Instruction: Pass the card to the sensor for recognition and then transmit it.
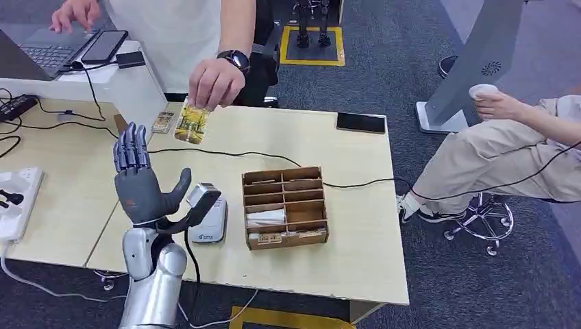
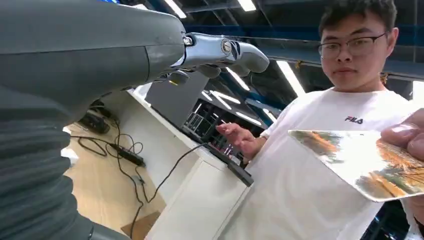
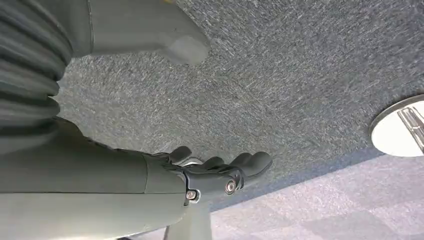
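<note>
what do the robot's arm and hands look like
The left arm is shiny silver with rounded joints, a black cable running along it. The left hand is matte dark grey with bluish metallic fingers. The right hand has a grey ribbed cover and darker fingers.

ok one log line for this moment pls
left hand: open, raised | card: held by person's hand | right hand: empty

One wooden divider box (image 1: 285,207) sits at the table's centre. One card (image 1: 191,125) is held up by a person's hand (image 1: 215,83) at 11 o'clock of the box, and one more small card (image 1: 162,122) lies flat just beside it. One white sensor (image 1: 207,214) stands at 9 o'clock. Three dark phones: one (image 1: 361,123) at 1 o'clock, two (image 1: 104,46) (image 1: 130,59) at far 10 o'clock by one laptop (image 1: 38,53). Two people.
</note>
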Available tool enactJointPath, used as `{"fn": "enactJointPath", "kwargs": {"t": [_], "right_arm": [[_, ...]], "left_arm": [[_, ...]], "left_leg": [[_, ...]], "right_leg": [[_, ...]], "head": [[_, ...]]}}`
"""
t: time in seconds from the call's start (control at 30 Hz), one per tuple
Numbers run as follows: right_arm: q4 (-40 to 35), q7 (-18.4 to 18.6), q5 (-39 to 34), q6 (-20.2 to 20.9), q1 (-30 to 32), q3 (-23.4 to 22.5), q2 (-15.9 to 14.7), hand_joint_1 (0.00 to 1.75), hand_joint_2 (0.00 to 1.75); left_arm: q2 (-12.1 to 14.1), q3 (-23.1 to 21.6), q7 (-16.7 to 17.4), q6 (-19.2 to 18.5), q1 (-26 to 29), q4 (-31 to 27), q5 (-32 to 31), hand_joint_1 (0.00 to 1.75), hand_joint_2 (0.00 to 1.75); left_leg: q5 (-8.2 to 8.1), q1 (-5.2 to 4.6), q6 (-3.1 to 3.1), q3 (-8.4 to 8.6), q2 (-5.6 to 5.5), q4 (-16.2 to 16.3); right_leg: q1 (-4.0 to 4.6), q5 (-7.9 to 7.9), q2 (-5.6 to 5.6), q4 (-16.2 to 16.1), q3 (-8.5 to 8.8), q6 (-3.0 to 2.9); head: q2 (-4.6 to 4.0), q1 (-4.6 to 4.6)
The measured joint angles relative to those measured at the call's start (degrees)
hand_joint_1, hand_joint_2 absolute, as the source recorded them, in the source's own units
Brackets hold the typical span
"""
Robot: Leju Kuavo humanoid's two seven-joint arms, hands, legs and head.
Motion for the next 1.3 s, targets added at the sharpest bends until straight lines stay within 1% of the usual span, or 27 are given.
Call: {"fn": "enactJointPath", "kwargs": {"t": [0.3, 0.33, 0.37, 0.4, 0.43, 0.47, 0.5, 0.87, 1.13, 1.3], "right_arm": [[0.02, 0.9, -0.39, 0.0, -0.05, 0.04, 0.0, 0.0, 1.75], [0.02, 0.9, -0.39, 0.0, -0.06, 0.04, 0.0, 0.0, 1.75], [0.02, 0.9, -0.39, 0.0, -0.06, 0.04, 0.0, 0.0, 1.75], [0.02, 0.9, -0.39, 0.0, -0.06, 0.04, 0.0, 0.0, 1.75], [0.02, 0.9, -0.39, 0.0, -0.06, 0.07, 0.0, 0.0, 1.75], [0.02, 0.9, -0.39, 0.0, -0.06, 0.07, 0.0, 0.0, 1.75], [0.02, 0.87, -0.41, 0.0, -0.06, 0.09, 0.0, 0.0, 1.75], [0.02, 0.65, -1.11, 0.0, -0.11, 0.41, 0.0, 0.0, 1.75], [0.09, 0.52, -1.42, 0.0, -0.19, 0.85, 0.0, 0.0, 1.75], [0.15, 0.55, -2.14, 0.0, -0.26, 1.05, 0.0, 0.0, 1.75]], "left_arm": [[-0.13, 0.0, 0.0, 0.0, -0.59, 1.05, 2.45, 0.0, 1.75], [-0.15, 0.0, 0.0, 0.0, -0.7, 1.12, 2.89, 0.05, 1.75], [-0.15, 0.0, 0.0, 0.0, -0.79, 1.18, 3.37, 0.05, 1.75], [-0.17, 0.0, -0.07, 0.0, -0.86, 1.23, 3.83, 0.4, 1.75], [-0.17, 0.0, -0.29, 0.0, -0.95, 1.23, 4.42, 1.54, 1.75], [-0.17, 0.0, -0.39, 0.0, -1.05, 1.23, 5.14, 1.61, 1.75], [-0.2, 0.0, -0.53, 0.0, -1.19, 1.23, 5.84, 1.75, 1.75], [-0.28, 0.0, -4.24, 0.0, -1.68, 1.2, 12.3, 1.75, 1.75], [-0.42, 0.02, -6.21, 0.0, -2.02, 1.2, 14.71, 1.75, 1.75], [-0.42, 0.15, -6.69, 0.0, -2.02, 1.2, 15.23, 1.75, 1.75]], "left_leg": [[0.0, 0.0, 0.0, 0.0, 0.0, 0.0], [0.0, 0.0, 0.0, 0.0, 0.0, 0.0], [0.0, 0.0, 0.0, 0.0, 0.0, 0.0], [0.0, 0.0, 0.0, 0.0, 0.0, 0.0], [0.0, 0.0, 0.0, 0.0, 0.0, 0.0], [0.0, 0.0, 0.0, 0.0, 0.0, 0.0], [0.0, 0.0, 0.0, 0.0, 0.0, 0.0], [0.0, 0.0, 0.0, -0.01, 0.0, 0.0], [0.0, 0.0, 0.0, -0.01, -0.02, 0.0], [0.0, 0.0, 0.0, 0.0, -0.03, 0.0]], "right_leg": [[0.0, 0.0, 0.0, 0.0, 0.0, 0.0], [0.0, 0.0, 0.0, 0.0, 0.0, 0.0], [0.0, 0.0, 0.0, 0.0, 0.0, 0.0], [0.0, 0.0, 0.0, 0.0, 0.0, 0.0], [0.0, 0.0, 0.0, 0.0, 0.0, 0.0], [0.0, 0.0, 0.0, 0.0, 0.0, 0.0], [0.0, 0.0, 0.0, 0.0, 0.0, 0.0], [0.0, 0.0, 0.0, 0.0, 0.0, 0.0], [0.0, 0.0, -0.01, 0.01, 0.01, 0.0], [0.0, 0.0, -0.01, 0.01, 0.03, 0.0]], "head": [[0.0, 0.0], [0.0, 0.0], [0.0, 0.0], [0.0, 0.0], [0.0, 0.0], [0.0, 0.0], [0.0, -0.02], [0.0, 0.0], [0.0, 0.0], [0.0, 0.0]]}}
